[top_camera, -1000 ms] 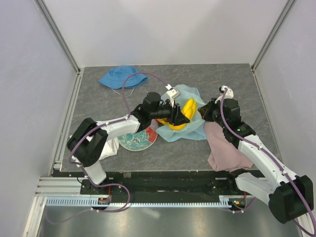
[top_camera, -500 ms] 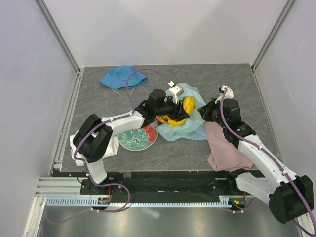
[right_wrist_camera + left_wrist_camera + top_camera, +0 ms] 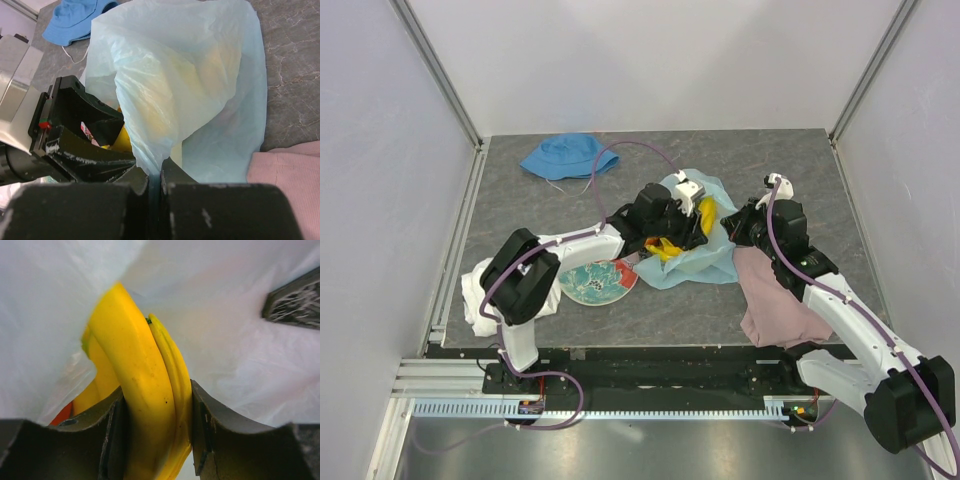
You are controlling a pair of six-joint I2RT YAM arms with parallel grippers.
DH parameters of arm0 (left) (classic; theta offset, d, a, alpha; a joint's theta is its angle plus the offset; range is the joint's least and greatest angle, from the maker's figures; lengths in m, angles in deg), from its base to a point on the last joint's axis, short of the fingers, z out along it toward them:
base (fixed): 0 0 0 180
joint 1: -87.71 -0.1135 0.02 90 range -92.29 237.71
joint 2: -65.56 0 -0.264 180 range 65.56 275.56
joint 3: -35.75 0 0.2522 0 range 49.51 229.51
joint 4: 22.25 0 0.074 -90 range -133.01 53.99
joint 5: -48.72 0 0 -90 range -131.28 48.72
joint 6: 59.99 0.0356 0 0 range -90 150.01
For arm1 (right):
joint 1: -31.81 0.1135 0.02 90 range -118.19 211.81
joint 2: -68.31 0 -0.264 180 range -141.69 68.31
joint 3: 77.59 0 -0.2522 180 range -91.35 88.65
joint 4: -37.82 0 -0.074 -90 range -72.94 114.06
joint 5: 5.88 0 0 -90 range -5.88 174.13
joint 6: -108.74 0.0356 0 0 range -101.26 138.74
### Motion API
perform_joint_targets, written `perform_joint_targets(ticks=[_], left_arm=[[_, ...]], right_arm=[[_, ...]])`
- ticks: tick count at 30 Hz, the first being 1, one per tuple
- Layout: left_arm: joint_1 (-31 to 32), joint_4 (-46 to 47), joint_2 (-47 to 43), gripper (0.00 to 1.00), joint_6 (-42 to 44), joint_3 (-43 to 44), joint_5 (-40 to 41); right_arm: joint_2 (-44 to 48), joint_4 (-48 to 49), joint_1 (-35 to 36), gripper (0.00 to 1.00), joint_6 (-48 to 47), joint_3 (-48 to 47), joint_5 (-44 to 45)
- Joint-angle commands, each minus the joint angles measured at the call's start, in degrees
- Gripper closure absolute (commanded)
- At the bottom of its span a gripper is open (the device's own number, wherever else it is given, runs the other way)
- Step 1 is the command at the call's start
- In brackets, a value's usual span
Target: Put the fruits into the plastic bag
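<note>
The light-blue plastic bag [image 3: 705,258] lies mid-table with its mouth toward the left arm. My left gripper [image 3: 688,226] reaches inside it, shut on the yellow bananas [image 3: 706,211]. In the left wrist view the bananas [image 3: 145,385] fill the gap between both fingers of the left gripper [image 3: 157,396], with bag film [image 3: 225,335] all around. A bit of orange-red fruit [image 3: 62,415] shows at lower left. My right gripper [image 3: 155,172] is shut on a gathered edge of the bag [image 3: 200,75], holding it up. The green fruit is hidden.
A blue bucket hat [image 3: 565,155] lies at the back left. The red-rimmed floral plate [image 3: 598,281] sits under the left forearm. A pink cloth [image 3: 775,300] lies beneath the right arm, and a white cloth [image 3: 475,295] by the left arm's base.
My left gripper has carried the bananas to the right, deeper into the bag's mouth, and the film now covers more of them. The right gripper has kept its hold in place.
</note>
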Motion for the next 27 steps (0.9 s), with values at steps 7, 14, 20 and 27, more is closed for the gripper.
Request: perform_joint_targets(ticks=[7,14,20,27], left_arm=[[1.79,1.73,-0.74,0.41,2.57,1.7,-0.95],[1.7,1.74,-4.42,0.19,4.6,0.03,-1.03],[1.79,1.3,-8.82,0.15,6.7,-1.82,0.45],[1.7,-3.52,-10.42,0.12,13.56,-2.26,4.32]], right_arm=[[-0.63,1.56,-0.21,1.0,0.03,-1.57,0.13],[-0.98,1.92,-0.12,1.0,0.11,-1.22,0.31],[-2.64,2.18,-0.04,0.99,-0.68,-2.18,0.66],[-6.33,0.86,-0.65,0.99,-3.67,-7.1,0.49]])
